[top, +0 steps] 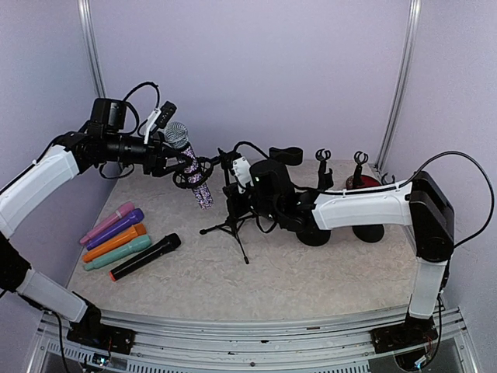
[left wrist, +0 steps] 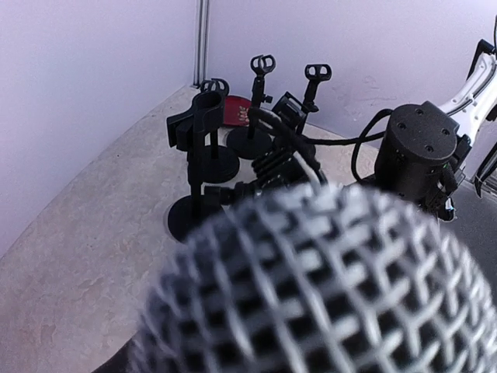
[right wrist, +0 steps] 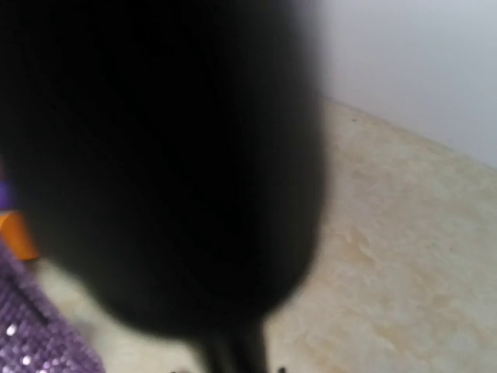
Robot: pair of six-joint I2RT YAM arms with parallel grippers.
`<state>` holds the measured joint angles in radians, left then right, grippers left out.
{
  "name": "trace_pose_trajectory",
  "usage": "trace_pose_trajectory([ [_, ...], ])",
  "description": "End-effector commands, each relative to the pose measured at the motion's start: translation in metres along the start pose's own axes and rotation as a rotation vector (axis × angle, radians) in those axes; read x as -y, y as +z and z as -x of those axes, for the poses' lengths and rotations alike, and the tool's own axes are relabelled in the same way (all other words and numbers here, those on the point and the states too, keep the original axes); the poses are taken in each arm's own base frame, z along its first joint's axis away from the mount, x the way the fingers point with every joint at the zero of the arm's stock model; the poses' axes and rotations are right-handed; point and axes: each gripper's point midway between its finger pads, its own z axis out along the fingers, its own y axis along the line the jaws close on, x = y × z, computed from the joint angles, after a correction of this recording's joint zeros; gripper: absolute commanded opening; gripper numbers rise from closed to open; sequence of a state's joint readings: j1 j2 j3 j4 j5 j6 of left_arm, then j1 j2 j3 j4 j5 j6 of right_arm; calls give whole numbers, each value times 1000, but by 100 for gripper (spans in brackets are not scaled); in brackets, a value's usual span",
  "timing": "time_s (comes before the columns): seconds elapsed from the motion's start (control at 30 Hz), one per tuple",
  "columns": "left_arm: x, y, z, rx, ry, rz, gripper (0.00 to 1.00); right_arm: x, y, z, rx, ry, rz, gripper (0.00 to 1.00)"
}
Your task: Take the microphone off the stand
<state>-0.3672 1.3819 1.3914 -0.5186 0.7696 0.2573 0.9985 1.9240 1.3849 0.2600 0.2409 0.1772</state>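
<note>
The microphone [top: 199, 186] has a rounded head of woven silver wire mesh and a slim barrel covered in glittering purple-silver sequins. It hangs tilted in the air, head up toward the left tool [top: 177, 165] and tail slanting down and away toward the right tool [top: 235, 203]. The left tool sits at the upper barrel, just under the mesh head, with its fingers to either side. Whether they are pressing on the barrel I cannot tell. In the left wrist view the mesh [left wrist: 326, 287] sits right in front of the tool, blurred and filling the lower frame.

A black ring-shaped clip [top: 208, 165] encircles the barrel just below the left tool. The barrel still sits inside it.

The right tool is at the thin black post of the tripod stand [top: 231, 221], whose three spindly legs splay on the counter [top: 311, 272], a matte beige, marbled surface. A dark blur covers most of the right wrist view, so how far that tool is open cannot be told.

Below the left tool, five smooth cylindrical handheld mics lie side by side: pink [top: 109, 221], purple [top: 116, 228], orange [top: 115, 242], teal [top: 118, 252] and black [top: 146, 256]. Beyond the right tool stand round-based black stands [top: 322, 167].
</note>
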Motion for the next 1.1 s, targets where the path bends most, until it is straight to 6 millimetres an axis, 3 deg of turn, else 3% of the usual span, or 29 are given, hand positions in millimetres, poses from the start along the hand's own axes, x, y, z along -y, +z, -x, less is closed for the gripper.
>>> trace_pose_trajectory([
  [0.0, 10, -4, 39, 71, 79, 9, 61, -3, 6, 4, 6, -28, 30, 4],
  [0.23, 19, -7, 59, 94, 120, 56, 33, -6, 2, -7, -22, -22, 61, 0],
  [0.47, 25, -19, 81, 120, 151, 79, 28, -7, -2, -18, -37, -19, 76, 0],
  [0.87, 50, -54, 133, 258, 257, 75, 28, 1, 1, -45, -101, -63, 34, 0],
  [1.07, 49, -86, 169, 321, 312, 144, 25, 7, -1, -60, -137, -85, 10, 0],
])
